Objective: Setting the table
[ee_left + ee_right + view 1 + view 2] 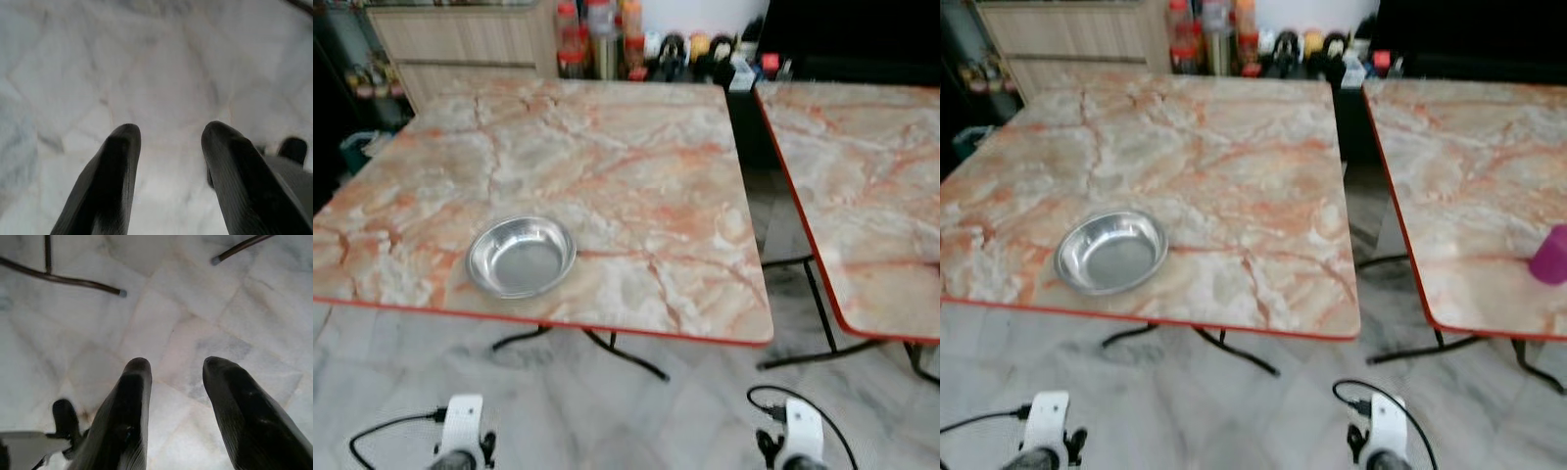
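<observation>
Steel bowl (522,256) is set on the marble table (636,166) — both arms hang low, left gripper (168,142) and right gripper (176,374) spread apart, empty, above the floor (186,308).

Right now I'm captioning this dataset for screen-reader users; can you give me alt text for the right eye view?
A shallow stainless steel bowl sits empty near the front edge of a marble-patterned, red-edged folding table. A second matching table stands to its right, with a purple cup near its front edge. Bottles line the back wall, and both robot wrists hang low over the tiled floor.
</observation>
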Tool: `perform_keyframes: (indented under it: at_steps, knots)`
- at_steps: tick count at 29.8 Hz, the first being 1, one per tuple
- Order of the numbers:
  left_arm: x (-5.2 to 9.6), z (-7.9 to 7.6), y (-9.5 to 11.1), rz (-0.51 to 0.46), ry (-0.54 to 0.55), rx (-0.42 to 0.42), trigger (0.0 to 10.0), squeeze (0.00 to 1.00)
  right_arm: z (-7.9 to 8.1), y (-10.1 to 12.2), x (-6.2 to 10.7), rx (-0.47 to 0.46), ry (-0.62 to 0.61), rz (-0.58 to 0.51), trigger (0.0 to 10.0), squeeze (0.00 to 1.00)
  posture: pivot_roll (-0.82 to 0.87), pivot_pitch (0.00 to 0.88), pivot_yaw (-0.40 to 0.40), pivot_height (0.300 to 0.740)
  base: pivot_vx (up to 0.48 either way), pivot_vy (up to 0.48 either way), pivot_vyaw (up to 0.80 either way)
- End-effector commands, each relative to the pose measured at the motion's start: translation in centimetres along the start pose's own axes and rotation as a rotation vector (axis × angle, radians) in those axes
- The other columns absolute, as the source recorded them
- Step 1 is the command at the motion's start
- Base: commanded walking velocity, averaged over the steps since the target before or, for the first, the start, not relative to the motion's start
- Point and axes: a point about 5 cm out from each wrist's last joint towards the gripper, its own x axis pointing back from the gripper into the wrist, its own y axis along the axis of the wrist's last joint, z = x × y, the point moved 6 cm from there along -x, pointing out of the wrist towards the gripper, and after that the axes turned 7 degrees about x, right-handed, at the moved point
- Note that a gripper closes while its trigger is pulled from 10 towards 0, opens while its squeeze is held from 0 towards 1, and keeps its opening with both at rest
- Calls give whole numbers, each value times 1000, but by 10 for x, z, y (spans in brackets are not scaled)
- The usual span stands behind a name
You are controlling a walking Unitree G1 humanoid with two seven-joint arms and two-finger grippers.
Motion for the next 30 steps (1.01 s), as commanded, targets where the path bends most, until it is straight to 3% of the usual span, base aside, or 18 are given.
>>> perform_keyframes:
  at_steps: [1,30]
  knots:
    - [0,0,-5,19,9,-4,10000,0,-6,-3,1,-5,-17,9,10000,0,43,111,-12,740,0,-412,0]
    - [0,-4,-7,33,7,0,10000,0,-6,3,0,-20,-19,-3,10000,0,18,161,-11,740,0,-394,0]
